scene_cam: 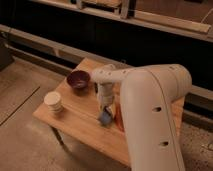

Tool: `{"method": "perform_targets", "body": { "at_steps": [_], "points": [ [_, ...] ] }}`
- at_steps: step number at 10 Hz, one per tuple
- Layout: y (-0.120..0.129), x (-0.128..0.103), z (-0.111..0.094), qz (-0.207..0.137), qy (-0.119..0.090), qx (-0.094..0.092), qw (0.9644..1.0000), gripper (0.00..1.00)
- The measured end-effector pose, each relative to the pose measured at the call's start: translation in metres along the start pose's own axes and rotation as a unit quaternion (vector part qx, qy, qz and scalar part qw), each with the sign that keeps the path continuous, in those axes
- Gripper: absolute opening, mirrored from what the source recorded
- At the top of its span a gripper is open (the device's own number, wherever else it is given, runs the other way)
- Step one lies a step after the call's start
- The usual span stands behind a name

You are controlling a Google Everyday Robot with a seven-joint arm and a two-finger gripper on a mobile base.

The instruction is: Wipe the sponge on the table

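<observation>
The light-brown wooden table (75,122) stands in the middle of the camera view. My white arm reaches in from the right and bends down over it. The gripper (105,113) points straight down near the table's middle and is shut on the sponge (104,119), a small blue-grey block pressed against the tabletop. Only the sponge's lower part shows below the gripper.
A dark purple bowl (79,79) sits at the table's back left, and a white cup (53,101) stands near the left front edge. A thin red tool (119,121) lies just right of the sponge. A dark wall with rails runs behind the table.
</observation>
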Motion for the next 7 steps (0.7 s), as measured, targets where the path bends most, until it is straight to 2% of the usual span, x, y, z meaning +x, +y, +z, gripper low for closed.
{"method": "perform_targets", "body": {
  "at_steps": [4,7],
  "points": [
    [0.017,-0.034,-0.01,-0.025,-0.021,0.015,0.9994,0.0],
    [0.04,-0.052,-0.019,-0.058,-0.048,0.044,0.9962,0.0]
  ]
}}
